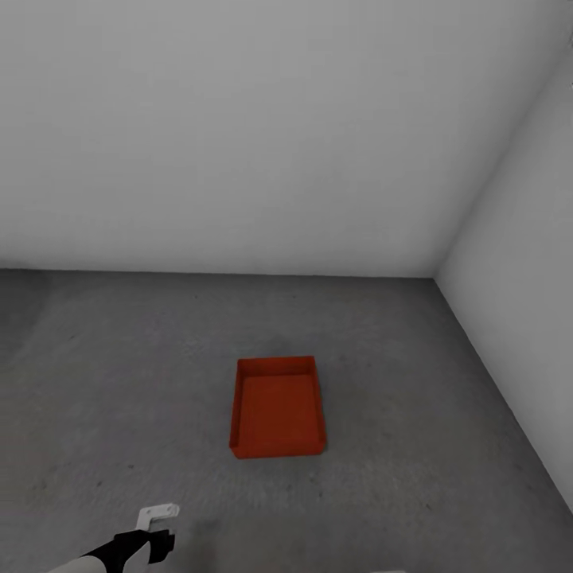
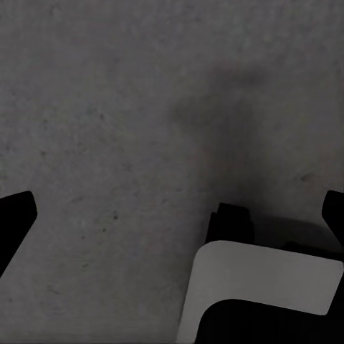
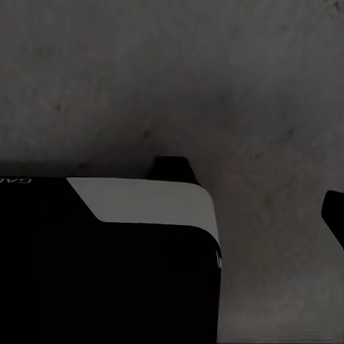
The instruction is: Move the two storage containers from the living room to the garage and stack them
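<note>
One orange-red bin sits flat on the dark grey floor of the garage, near the corner of two white walls. It lies ahead of the left pincer and off to that pincer's right, well apart from it, its long axis running away from the robot. The left arm looks the nearer one. Both wrist views look down on bare floor; dark finger edges stand at the picture sides, so each pincer seems spread and holding nothing. The right pincer's spread is a judgement, half its view being dark housing. A second bin is not on this patch.
</note>
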### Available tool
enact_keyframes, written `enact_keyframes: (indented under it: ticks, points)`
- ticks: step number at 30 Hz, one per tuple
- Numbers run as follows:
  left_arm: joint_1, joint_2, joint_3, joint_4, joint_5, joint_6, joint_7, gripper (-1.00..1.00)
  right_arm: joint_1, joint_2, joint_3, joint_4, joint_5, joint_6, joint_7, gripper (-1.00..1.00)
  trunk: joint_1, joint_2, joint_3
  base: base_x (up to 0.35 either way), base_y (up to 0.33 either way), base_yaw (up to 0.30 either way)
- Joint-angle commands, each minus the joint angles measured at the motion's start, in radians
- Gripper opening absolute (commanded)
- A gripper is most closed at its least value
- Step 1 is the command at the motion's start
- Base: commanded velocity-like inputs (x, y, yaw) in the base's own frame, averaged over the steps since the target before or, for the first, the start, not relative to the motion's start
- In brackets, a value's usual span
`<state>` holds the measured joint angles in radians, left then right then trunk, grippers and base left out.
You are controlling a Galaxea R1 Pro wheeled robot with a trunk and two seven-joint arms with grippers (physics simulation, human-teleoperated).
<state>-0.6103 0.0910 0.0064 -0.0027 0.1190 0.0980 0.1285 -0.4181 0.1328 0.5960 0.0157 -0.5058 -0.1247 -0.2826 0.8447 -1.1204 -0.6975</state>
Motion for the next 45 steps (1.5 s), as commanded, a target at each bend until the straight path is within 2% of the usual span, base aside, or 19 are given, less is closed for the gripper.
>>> enact_keyframes:
  ticks: [1, 7, 11, 14, 15, 16, 17, 21, 25, 31, 35, 37, 45]
  points:
    - [0.002, 0.0, 0.0, 0.0, 0.009, 0.004, 0.002, 1.0, 0.008, 0.001, 0.009, 0.003, -0.01, -0.005, -0.001, 1.0, 0.0, 0.0, 0.001, 0.0, 0.0, 0.0]
    - [0.008, -0.002, 0.0, 0.0, 0.009, 0.005, 0.002, 1.0, 0.048, 0.001, 0.008, 0.004, -0.012, -0.007, -0.001, 1.0, 0.0, 0.0, 0.01, 0.0, 0.0, 0.0]
    - [0.032, -0.002, 0.0, 0.0, 0.008, 0.003, 0.002, 1.0, 0.068, 0.001, 0.008, 0.004, -0.015, -0.009, -0.002, 1.0, 0.0, 0.0, 0.016, 0.0, 0.0, 0.0]
    - [0.063, -0.003, 0.0, 0.0, 0.007, 0.002, 0.0, 1.0, 0.07, -0.001, 0.008, 0.007, -0.04, -0.008, 0.0, 1.0, 0.0, 0.0, 0.021, 0.0, 0.0, 0.0]
    - [0.08, -0.002, 0.0, 0.0, 0.006, 0.001, -0.013, 1.0, 0.075, -0.003, 0.007, 0.011, -0.048, -0.009, 0.002, 1.0, 0.0, 0.0, 0.022, 0.0, 0.0, 0.0]
    - [0.102, 0.0, 0.0, 0.0, 0.005, 0.001, -0.065, 1.0, 0.103, -0.009, 0.006, 0.014, -0.056, -0.009, 0.026, 1.0, 0.0, 0.0, 0.024, 0.0, 0.0, 0.0]
    - [0.105, 0.002, 0.0, 0.0, 0.006, 0.001, -0.078, 1.0, 0.112, -0.01, 0.006, 0.014, -0.057, -0.009, 0.038, 1.0, 0.0, 0.0, 0.025, 0.0, 0.0, 0.0]
    - [0.113, 0.013, 0.0, 0.0, 0.007, 0.002, -0.099, 1.0, 0.144, -0.012, 0.005, 0.015, -0.058, -0.011, 0.074, 1.0, 0.0, 0.0, 0.032, 0.0, 0.0, 0.0]
    - [0.168, 0.015, -0.001, 0.0, 0.004, -0.068, -0.103, 1.0, 0.173, -0.013, 0.005, 0.015, -0.059, -0.023, 0.081, 1.0, 0.0, 0.0, 0.038, 0.0, 0.0, -0.003]
    - [0.177, 0.022, 0.0, 0.0, 0.005, -0.078, -0.104, 1.0, 0.189, -0.015, 0.003, 0.015, -0.063, -0.027, 0.095, 1.0, 0.0, 0.0, 0.047, 0.0, 0.0, -0.049]
    - [0.179, 0.026, 0.0, 0.0, 0.005, -0.079, -0.104, 1.0, 0.193, -0.026, 0.003, 0.015, -0.123, -0.031, 0.126, 1.0, 0.0, 0.0, 0.053, 0.0, 0.0, -0.069]
    - [0.18, 0.027, 0.0, 0.0, 0.005, -0.08, -0.104, 1.0, 0.194, -0.033, 0.004, 0.015, -0.138, -0.031, 0.14, 1.0, 0.0, 0.0, 0.056, 0.0, 0.0, -0.074]
    - [0.181, 0.027, 0.0, 0.0, 0.005, -0.081, -0.104, 1.0, 0.194, -0.047, 0.004, 0.015, -0.152, -0.032, 0.162, 1.0, 0.0, 0.0, 0.069, 0.0, 0.0, -0.078]
